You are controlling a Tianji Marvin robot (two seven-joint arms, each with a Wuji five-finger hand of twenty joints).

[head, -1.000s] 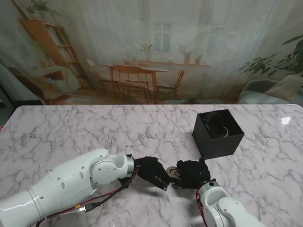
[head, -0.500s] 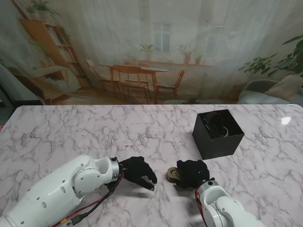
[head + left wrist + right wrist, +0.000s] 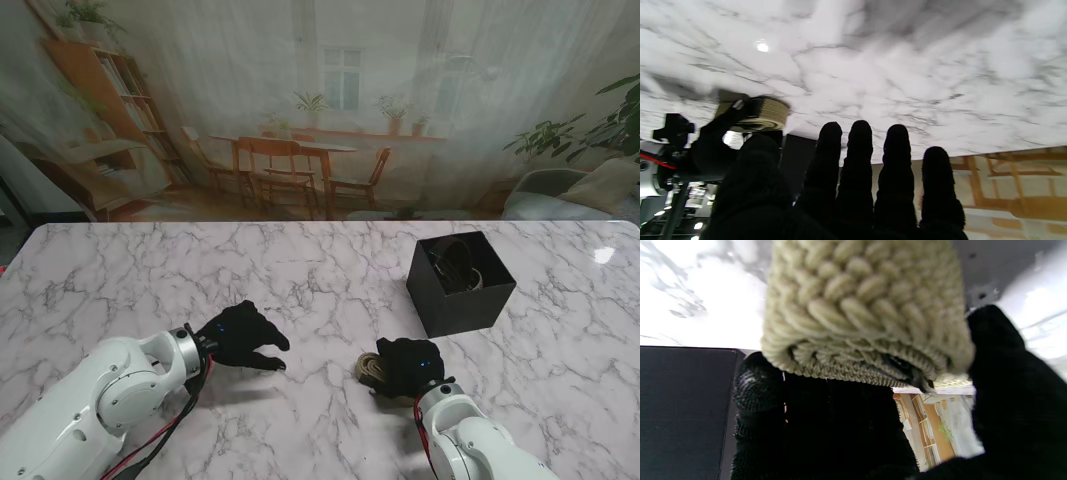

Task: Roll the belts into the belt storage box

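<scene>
No readable text for you in any view. The black belt storage box (image 3: 460, 283) carries no label or brand you can make out. The woven belt (image 3: 860, 313) shows only its weave. The marble table (image 3: 120, 280) bears no markings or numbers.

You have a white marble table (image 3: 120, 270) veined in grey. The storage box (image 3: 462, 297) is matte black. Both hands, left hand (image 3: 243, 336) and right hand (image 3: 408, 366), wear black gloves. The rolled belt (image 3: 860, 306) is beige, woven in a braided pattern. The arms (image 3: 90, 400) are glossy white.
</scene>
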